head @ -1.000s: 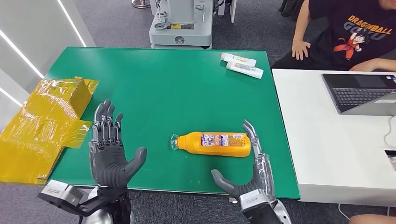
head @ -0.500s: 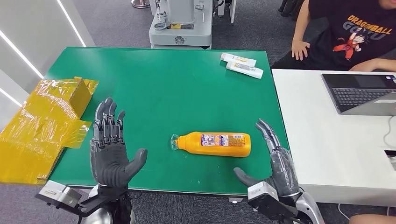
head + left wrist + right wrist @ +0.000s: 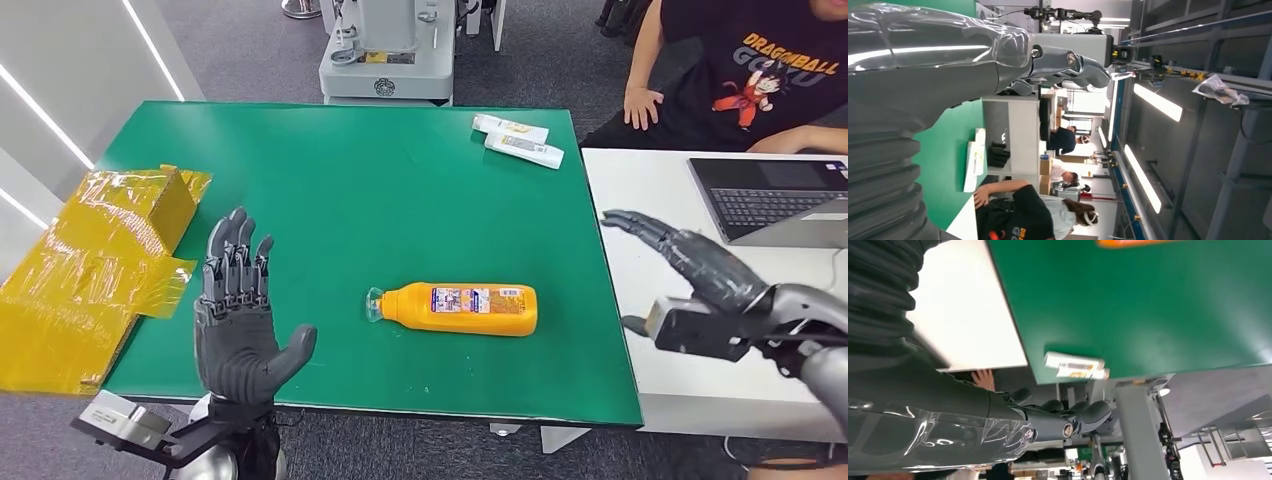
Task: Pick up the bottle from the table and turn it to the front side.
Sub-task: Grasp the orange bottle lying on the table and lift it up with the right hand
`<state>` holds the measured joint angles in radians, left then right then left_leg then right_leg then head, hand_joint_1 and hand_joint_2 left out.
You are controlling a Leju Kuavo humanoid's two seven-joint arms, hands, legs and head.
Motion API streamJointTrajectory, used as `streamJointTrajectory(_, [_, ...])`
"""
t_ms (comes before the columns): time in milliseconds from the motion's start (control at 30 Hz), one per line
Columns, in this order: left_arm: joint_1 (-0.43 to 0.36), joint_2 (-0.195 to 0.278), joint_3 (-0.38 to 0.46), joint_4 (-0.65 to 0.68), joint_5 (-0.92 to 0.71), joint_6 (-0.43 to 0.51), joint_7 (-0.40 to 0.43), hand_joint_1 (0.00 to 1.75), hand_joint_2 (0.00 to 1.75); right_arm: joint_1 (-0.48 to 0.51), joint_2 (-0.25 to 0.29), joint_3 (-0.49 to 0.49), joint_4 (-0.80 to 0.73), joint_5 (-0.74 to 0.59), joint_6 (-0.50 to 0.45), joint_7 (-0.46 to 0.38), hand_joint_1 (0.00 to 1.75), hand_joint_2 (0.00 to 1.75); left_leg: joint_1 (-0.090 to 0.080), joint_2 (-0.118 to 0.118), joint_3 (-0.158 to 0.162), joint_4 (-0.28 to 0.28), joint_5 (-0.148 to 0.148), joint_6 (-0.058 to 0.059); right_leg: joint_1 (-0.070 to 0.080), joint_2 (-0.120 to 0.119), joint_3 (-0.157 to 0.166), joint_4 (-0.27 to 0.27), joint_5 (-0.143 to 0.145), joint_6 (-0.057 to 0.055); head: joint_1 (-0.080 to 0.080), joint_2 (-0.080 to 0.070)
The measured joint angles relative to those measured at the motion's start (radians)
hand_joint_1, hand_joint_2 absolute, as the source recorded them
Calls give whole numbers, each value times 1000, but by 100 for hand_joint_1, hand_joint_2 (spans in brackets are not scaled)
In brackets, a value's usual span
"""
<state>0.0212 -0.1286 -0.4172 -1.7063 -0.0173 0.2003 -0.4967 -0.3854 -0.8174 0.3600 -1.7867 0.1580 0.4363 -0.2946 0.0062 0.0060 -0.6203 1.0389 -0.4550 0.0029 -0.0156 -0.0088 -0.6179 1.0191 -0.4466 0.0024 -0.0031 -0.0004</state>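
Green table (image 3: 400, 200) fills mid-frame; orange bottle (image 3: 460, 309) lies on its side, lower centre, untouched. Left hand (image 3: 238, 330) lower left, right hand (image 3: 700, 270) far right, both w/ fingers apart, empty. Prob. light, stiff, slick plastic; grip mid-body across label.

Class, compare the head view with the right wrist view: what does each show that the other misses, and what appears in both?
Head view alone: the whole orange bottle lying on its side, the yellow wrapped box, the laptop, and the open left hand. Right wrist view alone: the ribbed side of the right hand, close up. Both: the green table, the white table, the two white tubes and the open right hand.
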Motion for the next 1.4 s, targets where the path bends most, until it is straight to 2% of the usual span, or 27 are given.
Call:
streamJointTrajectory(67, [-3, 1, 0, 0, 0, 0, 0, 0, 175, -79, -24, 30, 35, -27, 21, 21, 0, 175, 0, 0, 0, 0, 0, 0, 0, 0, 0, 0, 0, 0, 0, 0])
streamJointTrajectory(200, [-6, 4, 0, 0, 0, 1, 0, 0, 175, -211, -38, 111, 107, -50, 30, 56, 0, 175, 0, 0, 0, 0, 0, 0, 0, 0, 0, 0, 0, 0, 0, 0])
streamJointTrajectory(500, [-8, 8, 0, 0, -1, 2, 1, 0, 175, -332, -52, 222, 181, -62, 24, 68, 0, 175, 0, -1, -2, 0, 0, 1, 0, -1, 0, 0, 0, 0, 0, 0])
streamJointTrajectory(600, [-10, 13, 0, 0, -1, 5, 2, 0, 175, -446, -30, 306, 244, -60, 76, 72, 0, 175, -1, 2, -4, -2, 0, 1, 0, 1, 0, 1, 0, 0, 0, 0])
streamJointTrajectory(667, [-15, 16, -1, 0, 3, 6, 2, 0, 175, -555, 40, 397, 342, -41, 90, 53, 0, 175, 0, 6, -5, -3, -1, 0, 1, 5, 1, 1, 0, 0, 0, 0])
streamJointTrajectory(733, [-27, 18, -6, 1, 8, 2, 2, 0, 175, -639, 169, 491, 495, 4, 51, 21, 0, 175, 3, 13, -1, -2, -2, -3, 3, 12, 3, 0, 1, -2, 1, 0])
streamJointTrajectory(800, [-42, 18, -13, 3, 10, -2, 2, 0, 175, -677, 294, 573, 640, 27, 3, -10, 0, 175, 4, 16, 6, -2, -1, -3, 4, 16, 3, 1, 2, -3, -1, 0])
streamJointTrajectory(833, [-46, 18, -16, 3, 10, -2, 2, 0, 175, -685, 340, 604, 694, 26, -7, -23, 0, 175, 4, 13, 7, -2, 1, -3, 4, 13, 3, 1, 2, -3, -2, 0])
streamJointTrajectory(933, [-52, 19, -21, 5, 11, -4, 6, 0, 175, -698, 442, 665, 811, 11, -7, -36, 0, 175, 5, 1, 5, -2, 5, -4, 4, 2, 2, 2, 2, -4, -3, 0])
streamJointTrajectory(1100, [-72, 19, -34, 17, 17, -19, 25, 0, 175, -694, 538, 736, 914, 6, 6, -27, 0, 175, 5, 0, 4, -3, 4, -6, 4, 0, 2, 1, 0, -5, -3, 0])
streamJointTrajectory(1400, [-107, 19, -37, 62, 36, -36, 29, 0, 175, -678, 600, 797, 1042, 19, -15, -58, 0, 175, 4, -1, 3, -2, 4, -5, 3, 0, 2, 0, 1, -4, -3, 0])
